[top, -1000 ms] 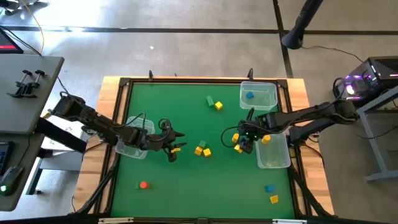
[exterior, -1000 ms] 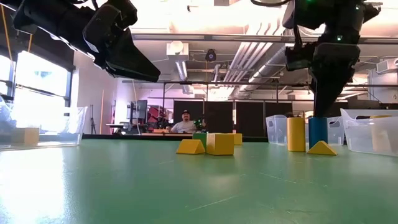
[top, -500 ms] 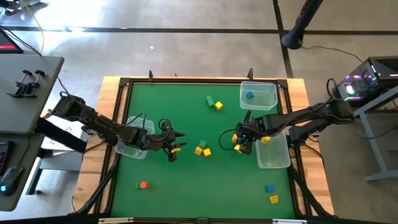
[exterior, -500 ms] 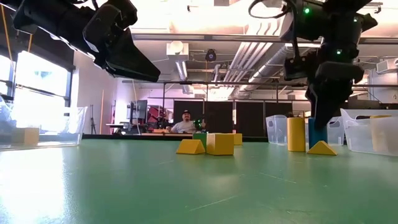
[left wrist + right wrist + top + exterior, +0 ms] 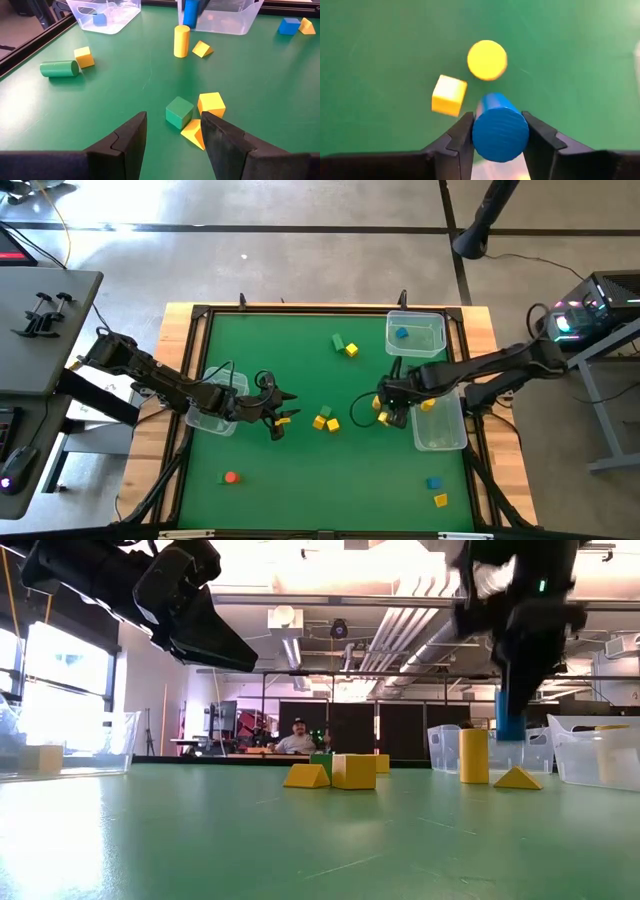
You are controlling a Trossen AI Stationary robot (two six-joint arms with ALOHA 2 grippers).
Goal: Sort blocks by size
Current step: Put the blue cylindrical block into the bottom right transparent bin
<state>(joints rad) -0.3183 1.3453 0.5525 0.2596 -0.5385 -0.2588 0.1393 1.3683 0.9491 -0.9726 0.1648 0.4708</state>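
Note:
My right gripper (image 5: pixel 500 137) is shut on a blue cylinder block (image 5: pixel 511 718), which hangs above the green table beside an upright yellow cylinder (image 5: pixel 474 756) and a yellow wedge (image 5: pixel 518 778). In the high view this gripper (image 5: pixel 391 411) is left of the right-hand clear bin (image 5: pixel 441 430). My left gripper (image 5: pixel 173 134) hovers open over the table's left half (image 5: pixel 279 416), short of a green cube (image 5: pixel 179 111), a yellow cube (image 5: pixel 211 104) and a yellow wedge (image 5: pixel 194 134) that rest on the table. My right gripper pinches the blue cylinder's round side near its upper end (image 5: pixel 480 131) between its two fingers. The fingers come from above, pointing down. The cylinder hangs upright below them, its lower end (image 5: pixel 511 734) clear of the table.
A clear bin with a blue block (image 5: pixel 402 333) stands at the far right, another clear bin (image 5: pixel 213 408) under the left arm. A green cylinder (image 5: pixel 59 68) and yellow cube (image 5: pixel 84 56) lie farther off. An orange-red block (image 5: pixel 232 477) and a blue and yellow pair (image 5: pixel 437 491) lie near the front edge.
My right gripper has shut on the blue cylinder, which stood on the table beside the yellow cylinder, and has raised it clear of the table, still upright.

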